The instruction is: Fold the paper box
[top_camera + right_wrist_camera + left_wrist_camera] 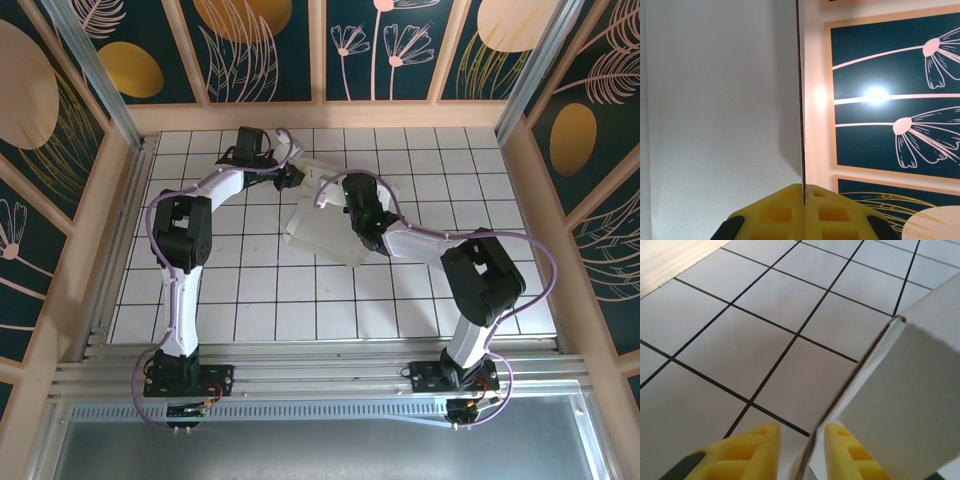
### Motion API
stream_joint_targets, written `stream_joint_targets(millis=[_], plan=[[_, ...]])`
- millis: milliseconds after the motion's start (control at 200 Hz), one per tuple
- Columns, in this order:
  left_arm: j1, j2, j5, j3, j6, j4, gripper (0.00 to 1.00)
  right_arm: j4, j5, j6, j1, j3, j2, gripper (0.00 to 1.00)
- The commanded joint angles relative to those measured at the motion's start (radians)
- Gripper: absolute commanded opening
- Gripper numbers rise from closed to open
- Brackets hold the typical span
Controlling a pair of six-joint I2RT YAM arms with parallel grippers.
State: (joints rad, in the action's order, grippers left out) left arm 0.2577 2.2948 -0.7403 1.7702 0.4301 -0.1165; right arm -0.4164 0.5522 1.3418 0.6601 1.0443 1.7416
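The left arm (180,235) rises from its base, bends at the elbow and reaches forward and inward. The right arm (480,272) folds at its own elbow and stretches inward to meet it over the middle of the table (260,300).

The paper box (312,228) sits between the two wrists. It is a plain white sheet, partly folded, with its panels tilted at differing angles.

The left gripper (802,429) has its yellow fingers apart. A thin flap edge runs down into the gap between them, with clear space on either side. That flap spreads up and to the right of the gripper as a flat, matte, grey-white panel with a sharp corner. Beyond it lie smooth white tiles with thin black grout lines.

The right gripper (804,191) is closed on another panel of the box, seen edge-on as a dark line pinched between the ribbed yellow pads. The panel's smooth white face spreads to the left of this gripper. A dark teal wall panel (890,65) with pale flower outlines stands to its right.
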Motion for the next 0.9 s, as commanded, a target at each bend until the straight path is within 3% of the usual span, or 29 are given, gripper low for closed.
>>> stream_joint_targets(millis=[0, 95, 210, 325, 395, 445, 531, 736, 826, 896], plan=[[0.001, 0.025, 0.013, 0.054, 0.038, 0.001, 0.17, 0.027, -0.029, -0.055, 0.002, 0.034, -0.004, 0.00], [0.001, 0.029, 0.006, 0.059, 0.033, 0.024, 0.08, 0.065, -0.031, -0.101, 0.004, 0.049, -0.009, 0.00], [0.002, 0.020, 0.019, 0.033, 0.047, 0.079, 0.00, 0.281, -0.091, -0.274, 0.005, 0.128, -0.030, 0.21], [0.007, 0.025, 0.028, 0.033, 0.088, 0.089, 0.00, 0.610, -0.362, -0.552, -0.014, 0.298, -0.062, 0.44], [0.014, 0.033, 0.037, 0.041, 0.109, 0.082, 0.00, 0.712, -0.548, -0.706, -0.048, 0.377, -0.083, 0.60], [0.020, 0.038, 0.047, 0.046, 0.122, 0.078, 0.00, 0.739, -0.672, -0.844, -0.089, 0.438, -0.087, 0.66], [0.028, 0.043, 0.071, 0.047, 0.136, 0.082, 0.00, 0.792, -0.886, -1.037, -0.189, 0.551, -0.060, 0.68], [0.036, 0.042, 0.078, 0.037, 0.166, 0.110, 0.00, 0.958, -1.155, -1.352, -0.379, 0.821, 0.163, 0.66], [0.037, 0.041, 0.076, 0.036, 0.182, 0.110, 0.00, 1.039, -1.268, -1.405, -0.424, 0.926, 0.279, 0.65], [0.037, 0.041, 0.073, 0.035, 0.191, 0.110, 0.00, 1.077, -1.328, -1.381, -0.419, 0.970, 0.337, 0.71]])
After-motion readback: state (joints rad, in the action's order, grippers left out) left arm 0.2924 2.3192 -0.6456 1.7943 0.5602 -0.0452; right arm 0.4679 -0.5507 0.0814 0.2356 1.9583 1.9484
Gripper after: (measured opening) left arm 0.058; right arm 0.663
